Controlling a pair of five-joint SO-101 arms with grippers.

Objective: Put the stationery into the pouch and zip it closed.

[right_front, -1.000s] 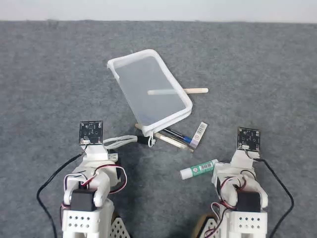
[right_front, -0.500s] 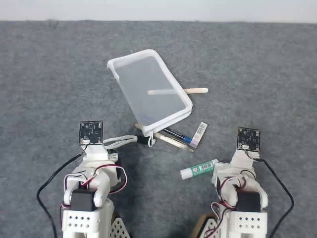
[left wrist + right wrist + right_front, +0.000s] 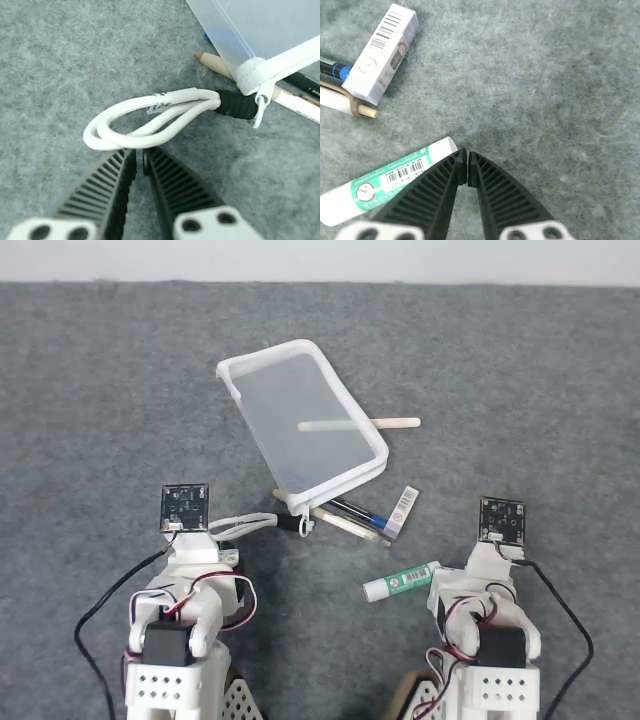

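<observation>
Pouch (image 3: pixel 300 420), high view: translucent white, flat on the grey table (image 3: pixel 100 390), lying at a slant, ahead of both arms. Wooden stick (image 3: pixel 395 423) half seen through it, other half poking out past its right edge; inside or underneath, cannot tell. Pens (image 3: pixel 352 514) sticking out from under the near corner, small white box (image 3: pixel 402 510) against their far end. Green-and-white glue stick (image 3: pixel 400 582) apart from the rest, just beside the right arm (image 3: pixel 490 615). White cord loop (image 3: pixel 245 525) running from the pouch's near corner toward the left arm (image 3: pixel 180 610).

Left wrist view: left gripper (image 3: pixel 139 152) clenched on nothing, jaws pressed together with only a thin slit between, tips right at the cord loop; touching or not, cannot tell. Loop joined through a black sleeve (image 3: pixel 237 104) to the zipper pull (image 3: pixel 260 107) at the pouch corner. Pencil tip (image 3: pixel 212 61) showing from under the pouch.

Right wrist view: right gripper (image 3: pixel 467 156) likewise clenched and holding nothing, tips just beside the cap end of the glue stick. White box farther off, lying against the pens' ends.
</observation>
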